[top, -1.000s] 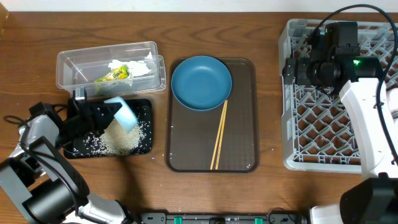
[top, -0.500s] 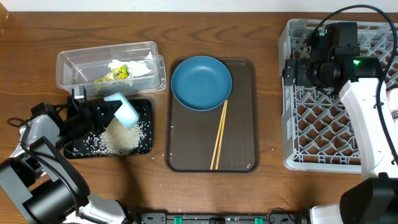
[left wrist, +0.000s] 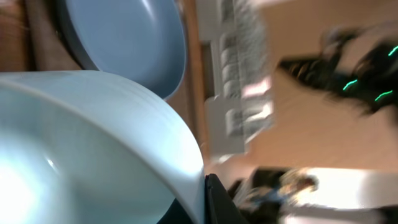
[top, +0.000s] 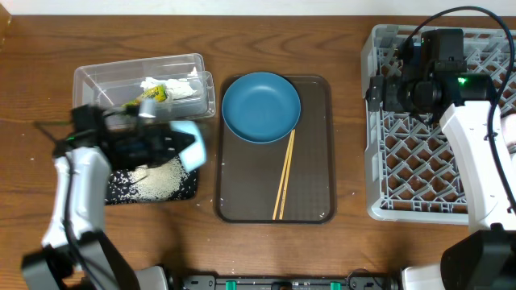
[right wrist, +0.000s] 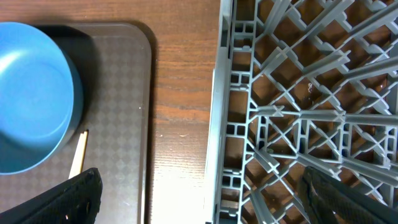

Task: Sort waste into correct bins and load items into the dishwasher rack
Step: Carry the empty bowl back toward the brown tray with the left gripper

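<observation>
Tabletop overhead shows rice on black tray; wrist views only left claw clamping light-blue bowl, right claw spread.

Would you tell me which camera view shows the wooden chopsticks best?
The overhead view: the chopsticks lie full-length on the brown tray. The right wrist view catches only one end; the left wrist view shows none of them.

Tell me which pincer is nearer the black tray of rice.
Left. The left pincer, gripping the light-blue bowl, is over the black tray near its right edge; the right pincer is far off above the dishwasher rack.
</observation>
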You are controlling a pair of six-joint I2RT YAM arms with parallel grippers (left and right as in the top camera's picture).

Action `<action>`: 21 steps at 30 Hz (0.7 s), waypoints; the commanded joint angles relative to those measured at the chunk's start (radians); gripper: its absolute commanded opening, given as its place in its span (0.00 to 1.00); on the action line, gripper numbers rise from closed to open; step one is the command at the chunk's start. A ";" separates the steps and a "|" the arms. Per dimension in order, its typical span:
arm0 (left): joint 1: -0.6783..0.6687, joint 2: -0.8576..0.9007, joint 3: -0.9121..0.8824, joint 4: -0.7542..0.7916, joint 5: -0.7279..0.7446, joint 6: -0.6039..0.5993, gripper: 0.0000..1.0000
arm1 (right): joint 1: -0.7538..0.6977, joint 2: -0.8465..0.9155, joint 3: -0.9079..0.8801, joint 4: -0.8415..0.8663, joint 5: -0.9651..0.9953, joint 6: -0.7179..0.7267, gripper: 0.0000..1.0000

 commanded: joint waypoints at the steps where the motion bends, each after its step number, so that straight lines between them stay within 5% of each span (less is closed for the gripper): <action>1: -0.159 -0.060 0.011 0.045 -0.303 -0.151 0.06 | 0.002 0.001 -0.006 -0.004 0.008 -0.013 0.99; 9: -0.556 -0.002 0.010 0.164 -0.759 -0.397 0.06 | 0.002 0.001 -0.006 -0.005 0.008 -0.013 0.99; 21: -0.845 0.203 0.010 0.396 -0.775 -0.512 0.06 | 0.002 0.001 -0.006 -0.005 0.008 -0.013 0.99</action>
